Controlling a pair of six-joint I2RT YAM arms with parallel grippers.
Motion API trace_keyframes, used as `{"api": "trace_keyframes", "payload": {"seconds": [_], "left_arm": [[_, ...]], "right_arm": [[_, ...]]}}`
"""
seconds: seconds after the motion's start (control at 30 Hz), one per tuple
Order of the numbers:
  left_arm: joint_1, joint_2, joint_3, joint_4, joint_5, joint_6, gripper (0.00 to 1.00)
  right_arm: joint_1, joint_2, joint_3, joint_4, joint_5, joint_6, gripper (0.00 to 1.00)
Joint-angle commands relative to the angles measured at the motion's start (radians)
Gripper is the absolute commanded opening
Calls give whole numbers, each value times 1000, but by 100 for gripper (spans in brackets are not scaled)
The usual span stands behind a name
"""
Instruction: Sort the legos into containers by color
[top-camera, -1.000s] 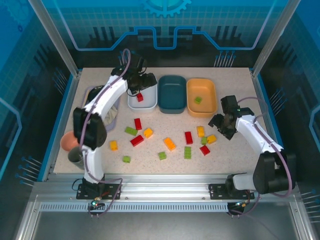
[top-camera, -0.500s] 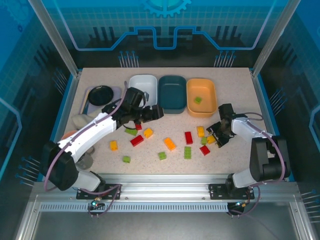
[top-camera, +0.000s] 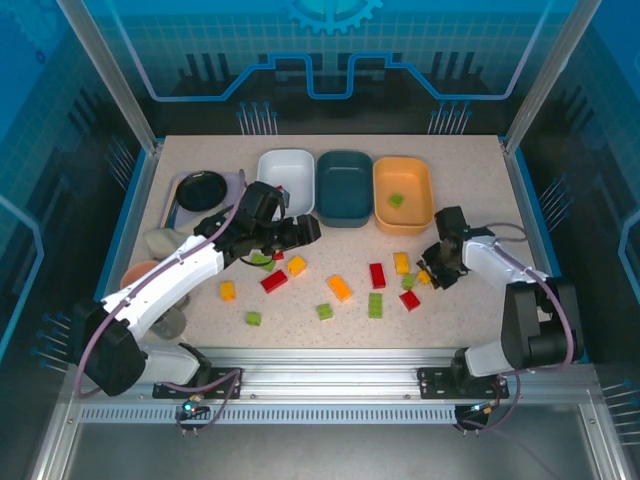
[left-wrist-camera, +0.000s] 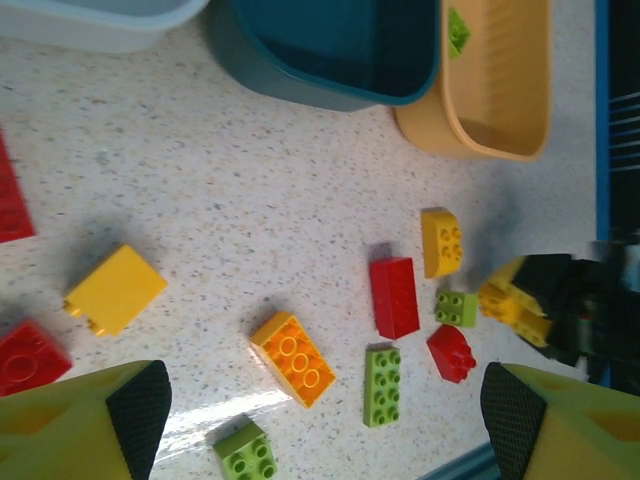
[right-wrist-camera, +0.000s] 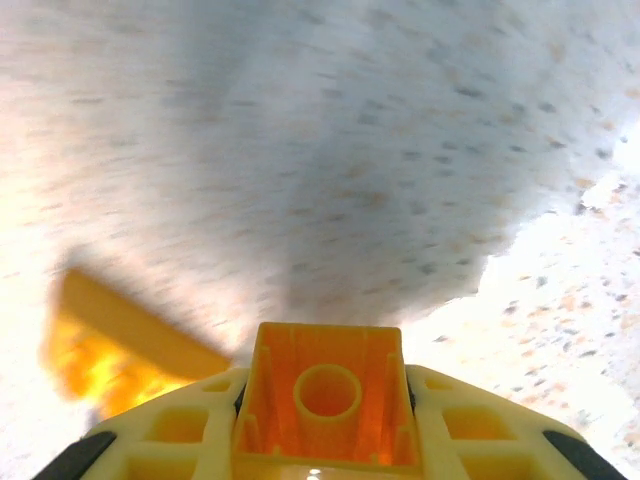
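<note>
Plainly the sorting has barely begun. The orange-yellow tub (top-camera: 403, 195) holds a single green brick (top-camera: 397, 200), the teal tub (top-camera: 345, 187) beside it looks bare, and the near end of the white tub (top-camera: 285, 175) is covered by the left arm, so I cannot tell what lies in it. A dozen or so loose bricks (top-camera: 339, 288) are scattered across the table (top-camera: 470, 170) in front of the tubs, red, green and orange-yellow mixed together.

The right gripper (top-camera: 432, 270) is down at the table's right side with its fingers pressed against an orange-yellow brick (right-wrist-camera: 325, 395) – in the right wrist view the brick's hollow underside sits snug between them, low over the speckled surface. That brick looks like the piece in hand, and it has yet to reach a tub.

The left gripper (top-camera: 298, 230) hangs with its fingers wide apart and nothing between them, above the red and green bricks in front of the white tub. By my reckoning nearly the whole job remains – every loose brick needs a trip to a tub.
</note>
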Motion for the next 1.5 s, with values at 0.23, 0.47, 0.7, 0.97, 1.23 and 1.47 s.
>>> {"api": "trace_keyframes", "payload": {"seconds": [0.23,0.47,0.7,0.97,1.23,1.47], "left_arm": [[187,6,144,-170,-70,-78,85],[274,4,131,-233,-71,-79,85],[276,-16,47,-261,-69,-87,83],[276,57,4,-253,-63,-34,77],[273,230,60,-184,-53,15,69],[245,415,173,-158,-84,65,68]], "right_arm": [[297,288,536,0,89,-412,21],[313,703,1008,-131,64,-515,23],[308,1068,1483,-333,38,-520,29],[312,1151,1630,-365,-12,-539,54],[355,892,1460,-284,-18,-636,68],[399,353,715,194,-112,-685,72]]}}
